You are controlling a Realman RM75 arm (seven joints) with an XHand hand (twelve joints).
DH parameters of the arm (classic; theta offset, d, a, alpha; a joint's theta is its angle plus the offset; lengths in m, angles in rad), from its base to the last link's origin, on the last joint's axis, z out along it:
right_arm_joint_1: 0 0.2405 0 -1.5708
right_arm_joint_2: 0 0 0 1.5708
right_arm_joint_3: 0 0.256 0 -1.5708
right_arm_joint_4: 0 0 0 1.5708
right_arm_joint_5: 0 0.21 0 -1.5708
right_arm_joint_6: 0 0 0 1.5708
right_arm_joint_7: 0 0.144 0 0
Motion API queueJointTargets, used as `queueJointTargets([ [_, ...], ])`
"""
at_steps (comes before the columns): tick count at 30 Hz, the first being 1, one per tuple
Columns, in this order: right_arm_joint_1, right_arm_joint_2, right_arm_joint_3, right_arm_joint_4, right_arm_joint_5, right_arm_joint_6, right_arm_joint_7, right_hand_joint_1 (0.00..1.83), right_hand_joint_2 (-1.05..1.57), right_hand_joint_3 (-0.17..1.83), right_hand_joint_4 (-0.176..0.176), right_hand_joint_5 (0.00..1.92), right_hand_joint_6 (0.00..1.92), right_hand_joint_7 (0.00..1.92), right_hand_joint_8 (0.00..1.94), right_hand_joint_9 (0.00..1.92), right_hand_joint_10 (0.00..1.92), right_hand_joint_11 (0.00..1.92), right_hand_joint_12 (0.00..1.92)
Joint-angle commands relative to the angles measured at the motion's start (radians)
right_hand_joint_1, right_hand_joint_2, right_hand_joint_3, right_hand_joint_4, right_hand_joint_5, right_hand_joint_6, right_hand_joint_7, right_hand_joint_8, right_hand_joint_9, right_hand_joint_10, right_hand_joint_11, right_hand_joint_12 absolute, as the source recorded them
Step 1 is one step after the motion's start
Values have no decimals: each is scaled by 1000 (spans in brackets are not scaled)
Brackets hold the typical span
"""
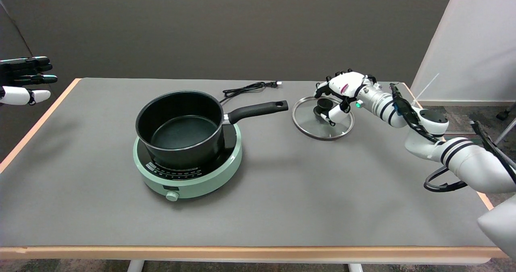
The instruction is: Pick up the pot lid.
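Observation:
The glass pot lid (322, 119) lies flat on the grey table at the right, its black knob (323, 104) in the middle. My right hand (340, 94) hangs over the lid's middle, palm down. Its fingers (320, 88) curve down on the far side of the knob and its thumb (336, 114) reaches down on the near right side. The knob shows between them, with small gaps on both sides. The lid is not lifted.
A black saucepan (179, 129) stands on a mint-green induction cooker (189, 171) left of centre, its handle (258, 110) pointing at the lid. A black power cord (246, 88) lies behind. The idle left hand (24, 80) hovers at the far left.

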Motion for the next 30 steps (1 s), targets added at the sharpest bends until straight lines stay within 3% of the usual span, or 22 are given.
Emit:
queueJointTargets([
  [1,-4,20,-9,-12,-19,1,7,763,587,935,176,589,336,692,253,673,500,381,593],
  [8,-4,20,-9,-16,-19,4,7,699,601,968,176,576,398,702,323,666,582,369,611],
  [12,-2,20,-9,-16,-17,4,7,785,607,888,176,618,340,746,316,701,582,396,572],
  [14,-1,18,-9,-19,-17,4,7,781,619,860,176,634,343,738,443,710,593,404,561],
  [20,0,15,-9,-20,-17,4,7,774,637,830,176,654,377,721,580,713,675,416,550],
  [23,2,12,-9,-20,-18,4,7,777,673,793,176,697,553,742,677,693,813,438,547],
  [24,2,12,-9,-20,-19,4,6,770,662,801,176,684,467,730,639,697,771,430,547],
  [25,1,12,-9,-20,-19,4,4,797,696,787,176,708,674,759,730,700,882,450,547],
  [28,1,12,-9,-17,-19,4,3,831,722,793,176,713,816,779,790,719,917,461,553],
  [30,1,10,-11,-17,-19,4,3,899,1096,306,176,731,1385,784,879,735,970,428,666],
])
